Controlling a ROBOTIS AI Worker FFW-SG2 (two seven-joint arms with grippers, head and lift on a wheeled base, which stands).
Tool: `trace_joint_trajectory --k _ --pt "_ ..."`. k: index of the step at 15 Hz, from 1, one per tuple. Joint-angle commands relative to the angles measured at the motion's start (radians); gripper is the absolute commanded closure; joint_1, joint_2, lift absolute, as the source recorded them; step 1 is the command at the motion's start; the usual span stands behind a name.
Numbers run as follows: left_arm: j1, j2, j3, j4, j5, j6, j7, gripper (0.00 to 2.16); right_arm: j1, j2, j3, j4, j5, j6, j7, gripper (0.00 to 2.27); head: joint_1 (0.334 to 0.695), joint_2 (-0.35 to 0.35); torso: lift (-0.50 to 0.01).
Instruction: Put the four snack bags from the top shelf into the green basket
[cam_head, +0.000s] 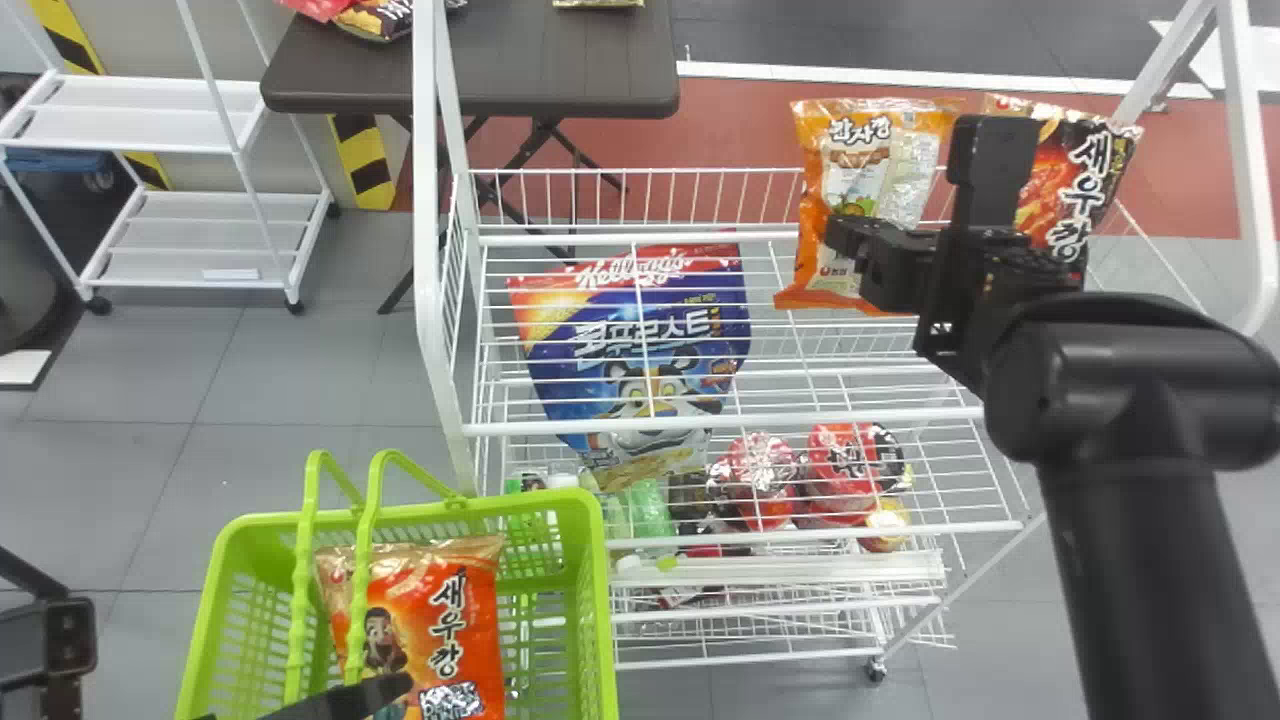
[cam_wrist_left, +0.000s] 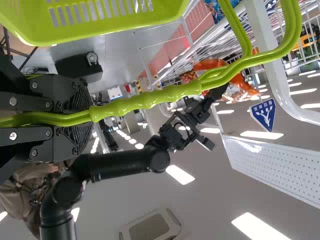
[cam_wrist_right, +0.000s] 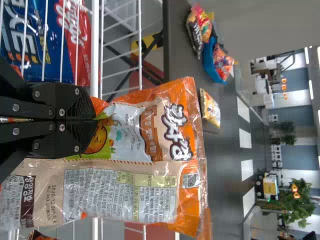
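An orange-and-tan plastic snack bag (cam_head: 830, 185) is clamped between the fingers of the right tool (cam_head: 850, 235), over the right part of the white wire top shelf (cam_head: 720, 428). Just right of it is a dark red-and-orange snack bag (cam_head: 1075, 185). Through the shelf wires shows a big blue-and-red cereal bag (cam_head: 640, 330), with red foil-topped tubs (cam_head: 760, 480) lower down. At near left, the lime-green slatted plastic basket (cam_head: 400, 515) holds a shiny orange-red snack bag (cam_head: 440, 620); the left tool (cam_head: 345, 700) is closed on its handles (cam_wrist_left: 150, 98).

The floor (cam_head: 290, 350) is grey tile with a red band beyond the rack. At far left stand a dark folding table (cam_head: 560, 60) bearing packets and a white wheeled cart (cam_head: 175, 115).

A wire fence (cam_head: 640, 195) edges the shelf's far side. A white post (cam_head: 428, 200) rises at its left end, between shelf and cart; grey floor separates basket from cart.
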Motion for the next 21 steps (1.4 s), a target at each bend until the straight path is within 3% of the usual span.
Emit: trace_joint_trajectory --k 1,4,6,10,12,16,21 --pt "-0.004 0.000 0.000 0.003 0.000 0.000 -0.010 2.15 0.123 0.000 0.018 -0.215 -0.069 0.077 0.008 2.26 0.695 -0.032 0.000" --pt "-0.012 0.000 0.000 0.008 0.000 0.000 -0.010 2.15 0.292 0.000 0.100 -0.457 -0.146 0.142 0.014 2.26 0.695 0.013 0.000" --pt "-0.015 -0.002 -0.002 0.009 0.000 0.000 -0.010 2.15 0.390 0.000 0.185 -0.548 -0.179 0.157 0.017 2.26 0.695 0.097 0.000" --pt "-0.020 -0.004 -0.002 0.013 0.000 0.000 -0.010 2.15 0.494 -0.005 0.332 -0.557 -0.258 0.135 0.050 2.26 0.695 0.292 0.000" --pt "-0.021 -0.004 0.000 0.016 0.000 0.000 -0.010 2.15 0.506 -0.006 0.377 -0.493 -0.314 0.114 0.082 2.26 0.695 0.350 0.000" --pt "-0.021 0.000 0.000 0.017 0.009 0.006 -0.010 2.15 0.500 -0.005 0.398 -0.312 -0.434 0.096 0.125 2.26 0.695 0.350 0.000" --pt "-0.030 0.001 -0.002 0.022 0.014 0.006 -0.010 2.15 0.494 -0.006 0.389 -0.226 -0.512 0.148 0.155 2.26 0.695 0.350 0.000"
